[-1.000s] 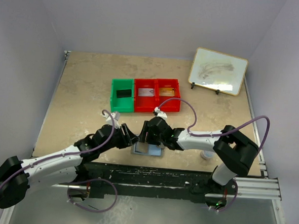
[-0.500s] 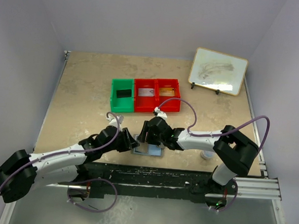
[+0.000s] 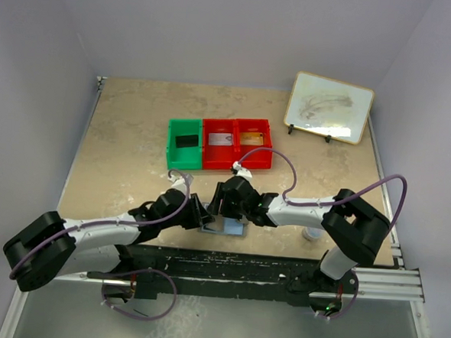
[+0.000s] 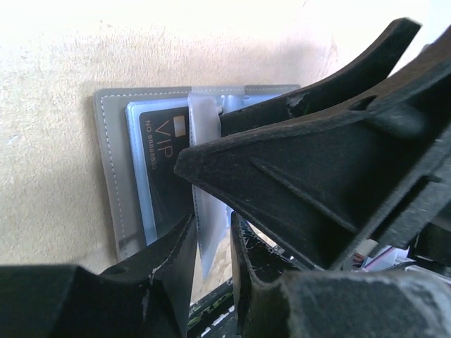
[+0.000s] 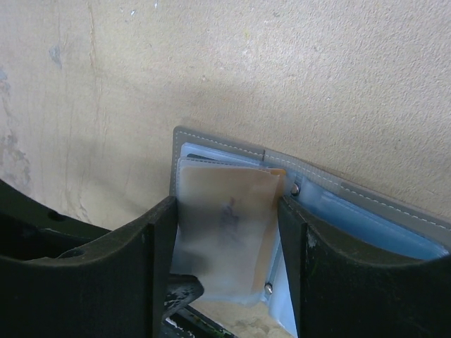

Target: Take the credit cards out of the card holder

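Note:
The card holder point(image 3: 232, 229) lies open near the table's front edge: a grey stitched cover point(image 4: 109, 169) with clear plastic sleeves. One of the credit cards, black and marked VIP point(image 4: 165, 169), sits in a flat sleeve. A frosted sleeve point(image 5: 225, 225) with a gold card inside stands lifted off the cover. My right gripper point(image 5: 227, 204) spans that sleeve's width, a finger against each side edge. My left gripper point(image 4: 211, 229) has come in from the left; its jaws stand narrow around the sleeve's free edge point(image 4: 204, 211), with a sliver of gap showing.
A green bin point(image 3: 184, 143) and two red bins point(image 3: 219, 144) point(image 3: 252, 144) sit in a row mid-table, each with a card inside. A framed whiteboard point(image 3: 329, 106) stands at the back right. A small round puck point(image 3: 311, 234) lies by the right arm.
My left arm has lowered at the card holder, and its jaws have narrowed around the raised sleeve. The right gripper has not moved.

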